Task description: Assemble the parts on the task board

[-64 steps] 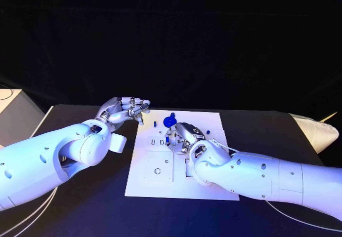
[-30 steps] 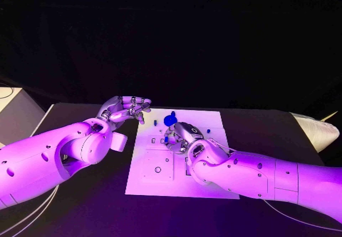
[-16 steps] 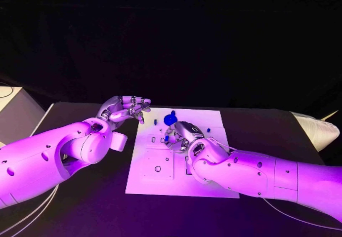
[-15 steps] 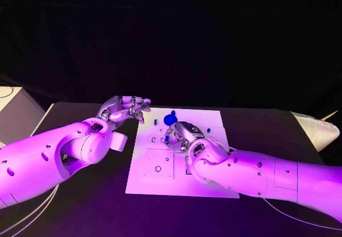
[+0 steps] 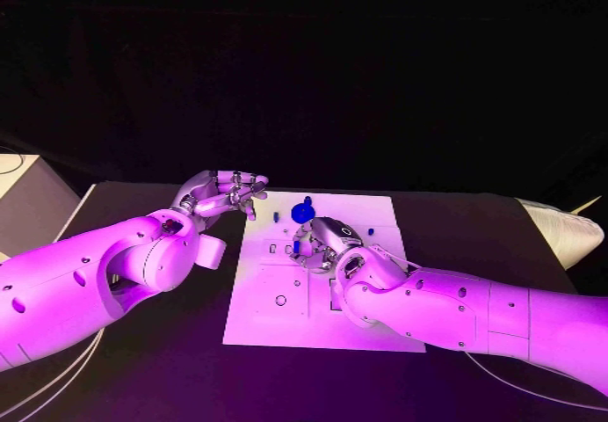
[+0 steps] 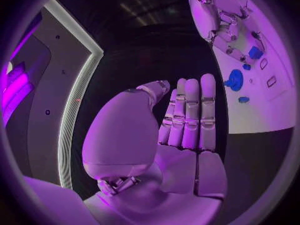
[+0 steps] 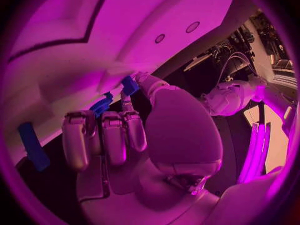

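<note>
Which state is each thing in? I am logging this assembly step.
left hand: open, holds nothing, beside the board's far left corner.
right hand: over the board, pinches a small blue part.
round blue part: on the board, untouched.
task board: flat on the table.

Black table carries the task board (white, central).

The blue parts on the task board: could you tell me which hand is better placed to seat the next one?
Probably the right hand: it is over the task board, pinching a small blue part. The left hand hovers beside the board, holding nothing.
</note>
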Controlling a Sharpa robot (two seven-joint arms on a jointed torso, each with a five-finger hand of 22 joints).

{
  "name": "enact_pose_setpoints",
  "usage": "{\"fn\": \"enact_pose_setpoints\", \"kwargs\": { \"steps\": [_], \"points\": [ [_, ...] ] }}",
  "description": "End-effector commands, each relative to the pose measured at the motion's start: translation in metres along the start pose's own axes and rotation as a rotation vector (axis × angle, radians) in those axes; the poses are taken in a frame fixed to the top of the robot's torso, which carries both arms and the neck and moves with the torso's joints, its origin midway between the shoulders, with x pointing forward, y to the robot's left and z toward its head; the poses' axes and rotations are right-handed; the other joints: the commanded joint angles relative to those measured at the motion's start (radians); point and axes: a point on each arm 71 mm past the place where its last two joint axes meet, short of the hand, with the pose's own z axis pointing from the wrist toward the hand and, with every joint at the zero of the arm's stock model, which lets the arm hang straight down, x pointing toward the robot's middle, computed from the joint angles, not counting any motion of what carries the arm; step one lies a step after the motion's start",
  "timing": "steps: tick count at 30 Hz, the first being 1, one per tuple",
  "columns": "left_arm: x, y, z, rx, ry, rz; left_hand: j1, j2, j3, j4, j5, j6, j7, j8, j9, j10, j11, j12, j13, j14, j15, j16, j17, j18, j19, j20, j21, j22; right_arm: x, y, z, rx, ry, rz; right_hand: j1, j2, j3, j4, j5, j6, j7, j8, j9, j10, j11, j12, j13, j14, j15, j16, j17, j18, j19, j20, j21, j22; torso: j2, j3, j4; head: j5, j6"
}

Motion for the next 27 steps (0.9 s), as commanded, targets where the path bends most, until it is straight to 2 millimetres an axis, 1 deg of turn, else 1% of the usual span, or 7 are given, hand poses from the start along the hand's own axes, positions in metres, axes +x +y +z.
{"fn": "enact_pose_setpoints", "kwargs": {
  "steps": [1, 8, 12, 17, 20, 22, 27],
  "points": [
    [0.002, -0.001, 0.0, 0.004, 0.014, 0.0, -0.006, 0.0, -0.001, -0.005, -0.004, 0.001, -0.005, 0.006, 0.001, -0.006, -0.002, 0.007, 0.001, 0.0, -0.005, 0.007, 0.0, 0.006, -0.006, -0.001, 0.005, 0.001, 0.0, 0.002, -0.001, -0.021, 0.0, 0.003, -0.008, -0.004, -0.008, -0.002, -0.006, -0.007, 0.003, -0.004, -0.002, 0.018, 0.009, -0.007, 0.187, 0.104, 0.009, 0.004, 0.263, -0.001, 0.074, 0.006, -0.006, 0.194, 0.001, 0.0001, 0.0003, -0.001, 0.001],
    [0.002, 0.001, 0.001, -0.009, 0.021, 0.012, -0.006, -0.002, -0.001, -0.006, -0.004, -0.001, -0.004, 0.005, 0.001, -0.012, -0.001, 0.009, 0.003, 0.0, -0.004, 0.007, 0.0, 0.006, -0.007, -0.001, 0.006, 0.001, -0.004, 0.004, -0.004, -0.047, -0.041, 0.023, -0.014, -0.008, -0.046, 0.011, -0.02, -0.016, 0.005, -0.007, -0.005, 0.013, 0.011, -0.012, 0.183, 0.104, 0.011, 0.004, 0.263, -0.001, 0.073, 0.009, -0.008, 0.193, -0.001, 0.0003, 0.0007, 0.0, 0.004],
    [0.001, 0.006, 0.004, -0.05, 0.036, 0.066, -0.026, -0.01, -0.012, 0.005, -0.006, -0.015, -0.004, 0.0, -0.001, -0.035, 0.002, 0.023, 0.016, 0.006, -0.001, 0.019, 0.003, 0.006, -0.008, 0.002, 0.011, 0.003, -0.01, 0.006, -0.009, -0.078, -0.074, 0.05, 0.023, 0.018, -0.185, 0.054, -0.053, -0.059, 0.019, -0.033, -0.019, 0.002, 0.023, -0.02, 0.176, 0.104, 0.022, 0.004, 0.263, 0.0, 0.072, 0.019, -0.012, 0.19, -0.005, 0.0021, -0.0009, 0.002, 0.01],
    [-0.001, 0.015, 0.012, -0.104, 0.016, 0.136, -0.043, -0.012, -0.072, 0.037, -0.001, -0.01, -0.014, 0.088, 0.04, -0.089, -0.012, 0.272, 0.188, 0.184, -0.012, 0.312, 0.322, -0.013, 0.079, -0.007, 0.131, 0.133, -0.027, 0.011, -0.009, -0.166, -0.071, 0.07, 0.09, 0.045, -0.258, 0.11, -0.011, -0.05, 0.02, -0.035, -0.022, 0.001, 0.025, -0.019, 0.175, 0.104, 0.024, 0.004, 0.263, 0.001, 0.071, 0.022, -0.014, 0.19, -0.016, 0.0056, -0.0037, 0.003, 0.019],
    [-0.003, 0.022, 0.019, -0.151, 0.012, 0.177, -0.047, -0.005, -0.096, 0.081, 0.004, -0.035, -0.028, 0.205, 0.106, -0.148, -0.031, 0.525, 0.356, 0.288, -0.026, 0.459, 0.522, -0.034, 0.169, -0.02, 0.234, 0.282, -0.04, 0.01, -0.007, -0.21, -0.036, 0.069, 0.108, 0.053, -0.248, 0.112, 0.007, -0.04, 0.017, -0.028, -0.02, 0.001, 0.023, -0.019, 0.175, 0.104, 0.022, 0.004, 0.263, 0.001, 0.07, 0.021, -0.016, 0.188, -0.027, 0.0074, -0.0067, 0.01, 0.018],
    [-0.003, 0.027, 0.022, -0.188, 0.019, 0.215, -0.057, -0.005, -0.107, 0.106, 0.003, -0.054, -0.035, 0.251, 0.136, -0.146, -0.03, 0.613, 0.407, 0.348, -0.03, 0.524, 0.63, -0.054, 0.234, -0.024, 0.297, 0.388, -0.049, 0.008, -0.006, -0.217, -0.013, 0.073, 0.11, 0.055, -0.247, 0.113, 0.008, -0.038, 0.017, -0.027, -0.02, 0.001, 0.023, -0.019, 0.175, 0.104, 0.022, 0.004, 0.263, 0.001, 0.07, 0.021, -0.016, 0.188, -0.033, 0.0095, -0.0099, 0.012, 0.017],
    [-0.002, 0.036, 0.03, -0.294, 0.075, 0.326, -0.09, 0.002, -0.121, 0.121, 0.003, -0.081, -0.04, 0.306, 0.172, -0.07, -0.035, 0.795, 0.591, 0.399, -0.035, 0.577, 0.729, -0.072, 0.294, -0.028, 0.355, 0.487, -0.072, -0.003, -0.006, -0.207, 0.023, 0.066, 0.121, 0.057, -0.236, 0.113, 0.028, -0.02, 0.011, -0.013, -0.015, 0.002, 0.018, -0.018, 0.176, 0.104, 0.018, 0.004, 0.263, 0.001, 0.071, 0.017, -0.014, 0.19, -0.044, 0.0146, -0.0134, 0.019, 0.015]
  ]
}}
